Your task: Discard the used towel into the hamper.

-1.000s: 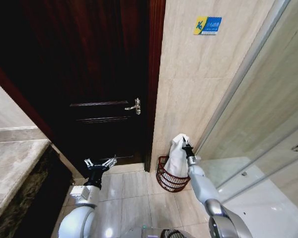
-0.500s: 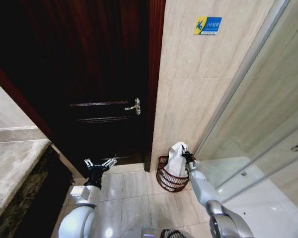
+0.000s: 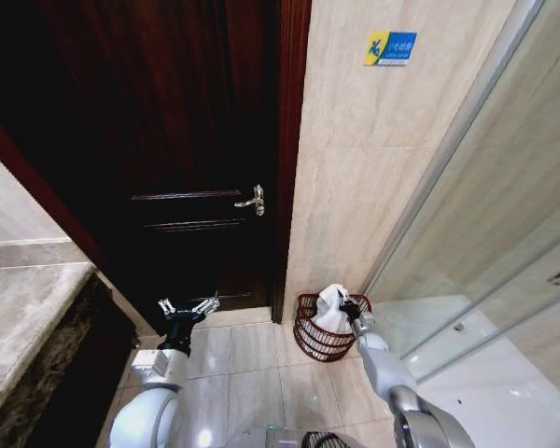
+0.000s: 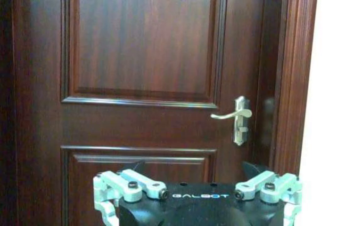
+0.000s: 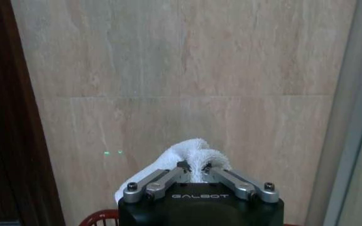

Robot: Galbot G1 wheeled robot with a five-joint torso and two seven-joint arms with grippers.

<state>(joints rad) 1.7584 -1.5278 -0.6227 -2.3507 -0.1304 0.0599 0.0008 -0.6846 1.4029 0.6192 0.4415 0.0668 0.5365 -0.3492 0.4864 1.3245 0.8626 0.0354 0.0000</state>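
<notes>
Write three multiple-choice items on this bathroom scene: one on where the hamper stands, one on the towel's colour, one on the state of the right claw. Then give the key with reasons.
1. Where does the hamper stand?
A. On the floor against the tiled wall, beside the door frame
B. On the stone counter
C. Hung from the door handle

2. What colour is the towel?
A. Blue
B. White
C. Black

3. What is the right claw doing?
A. Hanging open and empty
B. Gripping the door handle
C. Shut on the towel over the hamper

Key:
1 A: the hamper sits on floor tiles between the dark door and the glass partition.
2 B: the towel is white.
3 C: the right claw pinches the towel above the hamper rim; the left claw is open near the door.
</notes>
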